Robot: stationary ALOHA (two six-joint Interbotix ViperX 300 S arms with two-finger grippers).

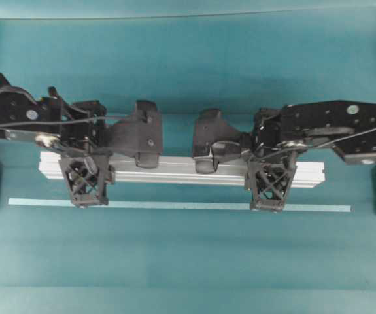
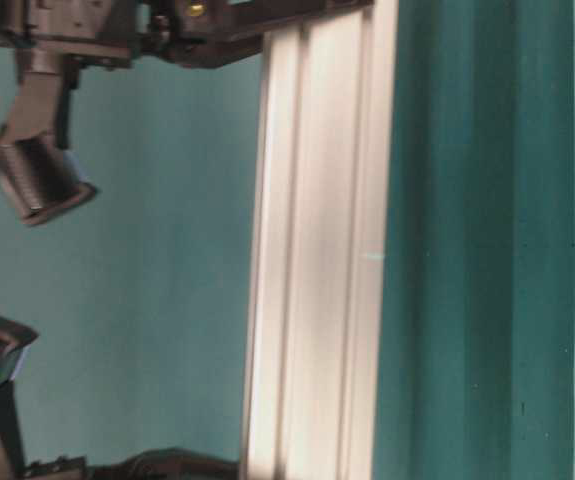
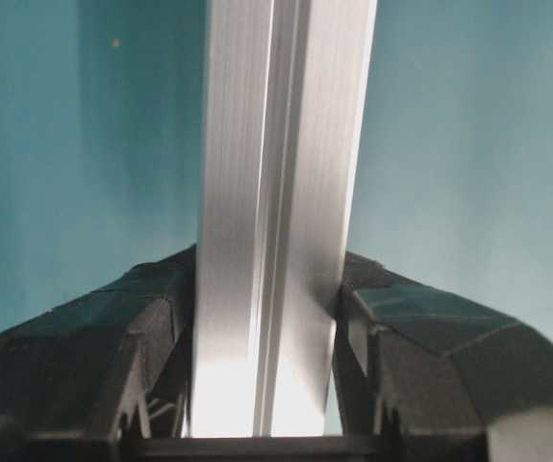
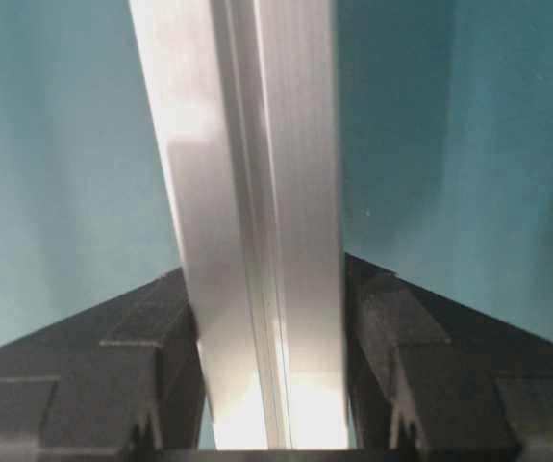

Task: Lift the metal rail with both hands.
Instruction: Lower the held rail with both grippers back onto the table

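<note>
Silver metal rail (image 1: 181, 169) is riding in my 2 clamped grippers, left gripper (image 3: 262, 371) and right gripper (image 4: 271, 371) both gripping it; I'm judging the lift underway, next needing level, matched raising.

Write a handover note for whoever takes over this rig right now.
Left gripper: shut on the metal rail, near its left end; the left wrist view shows both fingers against the rail's sides.
Right gripper: shut on the same rail near its right end, fingers likewise against both sides.
Rail: level between the two grippers, running left to right above the teal table. The pale-green tape strip lies flat on the table, just in front of the rail.
Done: both grips are on.
Left: the rail has cleared the table; continue the lift, keeping both ends level.
</note>
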